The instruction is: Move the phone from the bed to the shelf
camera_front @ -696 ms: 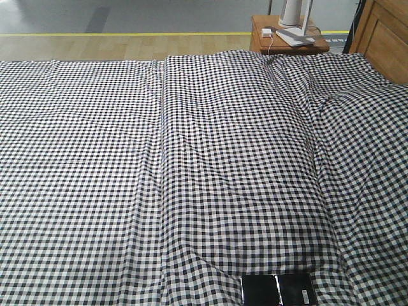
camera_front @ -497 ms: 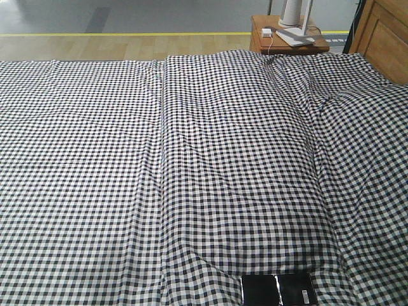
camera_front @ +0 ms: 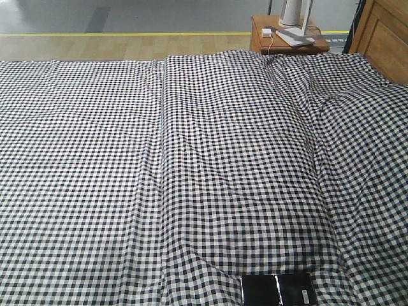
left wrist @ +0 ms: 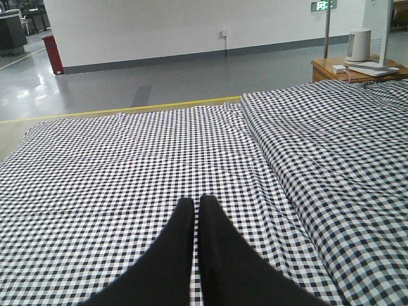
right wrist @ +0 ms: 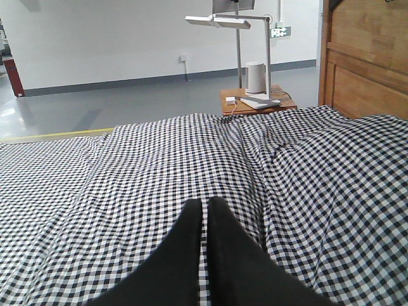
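Observation:
The phone (camera_front: 278, 289), a glossy black slab with a small white sticker at its right end, lies flat on the bed (camera_front: 191, 166) at the bottom edge of the front view. The bed's black-and-white check sheet fills all three views. My left gripper (left wrist: 196, 201) hovers over the sheet with its two black fingers pressed together, nothing between them. My right gripper (right wrist: 205, 203) hangs the same way, shut and empty. Neither gripper appears in the front view, and the phone shows in neither wrist view. The shelf is in view at the top of the right wrist view.
A small reddish-brown bedside table (camera_front: 288, 39) with a white lamp base and a charger stands beyond the bed's far right corner. A wooden headboard (right wrist: 366, 60) rises along the right side. Grey floor with a yellow line (camera_front: 121, 34) lies past the far edge.

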{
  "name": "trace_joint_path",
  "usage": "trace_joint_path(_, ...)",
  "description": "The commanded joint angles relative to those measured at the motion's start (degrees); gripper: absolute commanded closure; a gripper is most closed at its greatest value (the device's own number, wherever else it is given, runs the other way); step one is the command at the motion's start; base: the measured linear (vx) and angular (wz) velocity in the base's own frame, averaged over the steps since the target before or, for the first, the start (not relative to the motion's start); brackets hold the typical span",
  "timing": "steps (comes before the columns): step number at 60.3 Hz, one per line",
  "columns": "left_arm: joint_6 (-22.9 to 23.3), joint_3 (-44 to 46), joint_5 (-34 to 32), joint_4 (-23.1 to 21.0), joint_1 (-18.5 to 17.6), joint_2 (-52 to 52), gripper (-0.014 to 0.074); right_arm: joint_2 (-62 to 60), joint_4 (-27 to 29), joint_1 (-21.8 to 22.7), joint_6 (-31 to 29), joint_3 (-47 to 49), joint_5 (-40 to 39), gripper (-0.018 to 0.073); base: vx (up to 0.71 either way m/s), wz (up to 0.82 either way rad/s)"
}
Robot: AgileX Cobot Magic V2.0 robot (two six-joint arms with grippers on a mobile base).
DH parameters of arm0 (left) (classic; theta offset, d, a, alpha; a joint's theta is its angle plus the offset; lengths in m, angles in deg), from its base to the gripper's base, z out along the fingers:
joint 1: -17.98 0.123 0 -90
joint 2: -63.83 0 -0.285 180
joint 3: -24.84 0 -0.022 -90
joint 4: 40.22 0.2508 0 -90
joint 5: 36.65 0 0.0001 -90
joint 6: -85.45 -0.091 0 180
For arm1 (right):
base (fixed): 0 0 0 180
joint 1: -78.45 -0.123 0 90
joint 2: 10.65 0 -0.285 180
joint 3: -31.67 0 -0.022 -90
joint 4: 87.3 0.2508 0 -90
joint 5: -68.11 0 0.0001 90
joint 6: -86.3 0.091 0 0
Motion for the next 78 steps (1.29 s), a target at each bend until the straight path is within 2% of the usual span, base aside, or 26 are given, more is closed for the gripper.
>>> trace_joint_path(1,0.22,1.46,-4.07,-0.26,-0.02,-0.65,0.0596,-0.27,-0.05,0.35,-0.23,-0.49,-4.27,0.056,0.0,0.0)
trace_joint_path(33,0.22,1.46,-4.07,-0.26,-0.02,-0.65,0.0596,-0.27,-0.05,0.35,0.05,-0.49,-4.4,0.056,0.0,0.0)
trace_joint_path(44,0.22,1.46,-4.07,-0.26,-0.02,-0.65,0.0596,-0.27,-0.05,0.35,-0.31,-0.3,-9.92,0.056,0.0,0.0)
trace_joint_path(53,0.22,1.46,-4.07,-0.26,-0.02,-0.65,0.0596,-0.27,-0.05,0.35,-0.55,0.65,-17.99,0.056,0.0,0.0)
trace_joint_path(59,0.22,1.46,-4.07,-0.26,-0.02,-0.65,0.0596,-0.27,-0.07,0.35,-3.8,3.9,-18.68,0.056,0.0,0.0)
trace_joint_path(66,0.22,1.46,-4.07,-0.26,-0.02,-0.65,0.0596,0.24,-0.07,0.35,-10.64,10.15,-18.56,0.056,0.0,0.0)
trace_joint_path(71,0.22,1.46,-4.07,-0.26,-0.02,-0.65,0.0596,2.51,-0.07,0.35,-11.18,15.27,-16.05,0.056,0.0,0.0)
trace_joint_path(78,0.22,1.46,-4.07,-0.26,-0.02,-0.65,0.0596,9.57,-0.07,0.35,-10.68,24.04,-8.56,0.056,0.0,0.0)
